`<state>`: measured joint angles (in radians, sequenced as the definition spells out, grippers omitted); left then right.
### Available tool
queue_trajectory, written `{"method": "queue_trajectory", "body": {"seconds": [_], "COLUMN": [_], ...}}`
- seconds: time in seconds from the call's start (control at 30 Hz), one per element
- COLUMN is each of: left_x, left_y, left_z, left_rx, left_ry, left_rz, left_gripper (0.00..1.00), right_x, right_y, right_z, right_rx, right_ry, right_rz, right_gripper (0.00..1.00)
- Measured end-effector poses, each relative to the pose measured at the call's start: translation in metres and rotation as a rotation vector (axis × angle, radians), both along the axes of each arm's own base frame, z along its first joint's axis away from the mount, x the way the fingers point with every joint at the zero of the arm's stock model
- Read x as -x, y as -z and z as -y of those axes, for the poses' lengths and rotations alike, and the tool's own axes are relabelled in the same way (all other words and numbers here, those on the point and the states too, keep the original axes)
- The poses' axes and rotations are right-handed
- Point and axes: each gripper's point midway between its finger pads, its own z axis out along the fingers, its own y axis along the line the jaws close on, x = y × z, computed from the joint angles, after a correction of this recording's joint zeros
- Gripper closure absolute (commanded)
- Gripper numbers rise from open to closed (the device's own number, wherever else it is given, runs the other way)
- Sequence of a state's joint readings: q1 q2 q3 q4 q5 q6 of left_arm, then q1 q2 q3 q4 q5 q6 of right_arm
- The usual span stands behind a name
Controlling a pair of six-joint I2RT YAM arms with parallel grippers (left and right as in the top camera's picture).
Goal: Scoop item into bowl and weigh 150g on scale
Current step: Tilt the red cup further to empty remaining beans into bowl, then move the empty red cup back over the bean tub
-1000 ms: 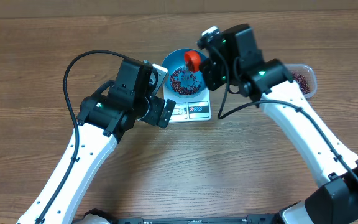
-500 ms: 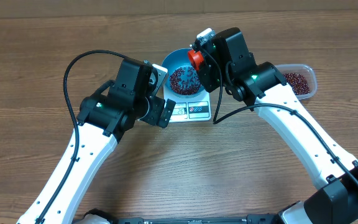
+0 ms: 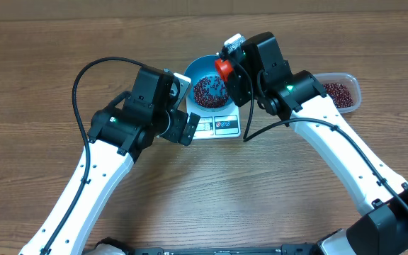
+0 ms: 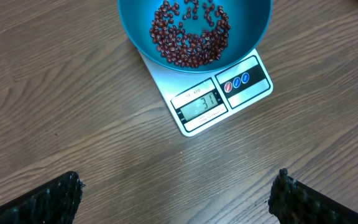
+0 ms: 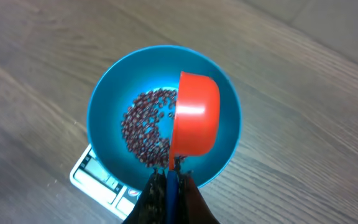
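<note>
Left gripper: released, jaws spread wide, nothing between them. It hangs over bare brown wood-grain table just in front of the scale's display edge, apart from it. The small flat white rectangular kitchen scale sits mid-table. Its display reads 31, and there are three round buttons, red and blue, beside the display. The round deep blue bowl with smooth sides stands on the scale platform and covers most of it, so only the front strip with display and buttons shows. The small dark red-brown beans form a loose shallow heap on the bowl floor, with a few strays toward the far wall. The heap reaches nowhere near the rim. In the right wrist view it lies left of centre in the bowl. A red-orange plastic measuring scoop hangs over the bowl's right half, tipped on its side with the rounded back up. Its inside is not visible. Right gripper: clenched on the scoop's thin handle, directly over the bowl's near rim, with the beans just below and left of the scoop cup. Far right: a clear rectangular plastic tub holding more of the same beans, well apart from the scale and partly behind the right arm.
</note>
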<state>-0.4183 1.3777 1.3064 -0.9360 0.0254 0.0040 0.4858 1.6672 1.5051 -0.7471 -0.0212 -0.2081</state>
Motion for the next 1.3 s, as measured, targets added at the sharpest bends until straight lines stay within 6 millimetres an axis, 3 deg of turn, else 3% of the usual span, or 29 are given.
{"method": "queue_trajectory", "body": {"seconds": [0.3, 0.5, 0.63, 0.87, 1.07, 1.2, 1.3], "left_x": [0.000, 0.000, 0.000, 0.000, 0.000, 0.000, 0.000], "left_y": [0.000, 0.000, 0.000, 0.000, 0.000, 0.000, 0.000], "left_z": [0.000, 0.000, 0.000, 0.000, 0.000, 0.000, 0.000], "left_rx": [0.000, 0.000, 0.000, 0.000, 0.000, 0.000, 0.000], "left_ry": [0.000, 0.000, 0.000, 0.000, 0.000, 0.000, 0.000], "left_rz": [0.000, 0.000, 0.000, 0.000, 0.000, 0.000, 0.000], "left_gripper": [0.01, 0.01, 0.01, 0.00, 0.01, 0.01, 0.01], "right_x": [-0.001, 0.010, -0.002, 0.000, -0.009, -0.013, -0.016], "right_y": [-0.003, 0.002, -0.004, -0.003, -0.008, -0.016, -0.035], "right_z": [-0.004, -0.011, -0.005, -0.005, -0.003, 0.006, 0.027], "right_rx": [-0.006, 0.003, 0.001, 0.010, -0.045, -0.116, -0.186], "right_ry": [-0.025, -0.125, -0.050, -0.059, 0.035, 0.104, 0.156], "right_rz": [0.017, -0.007, 0.028, 0.025, 0.030, 0.013, 0.021], "right_gripper": [0.96, 0.96, 0.96, 0.96, 0.96, 0.96, 0.96]}}
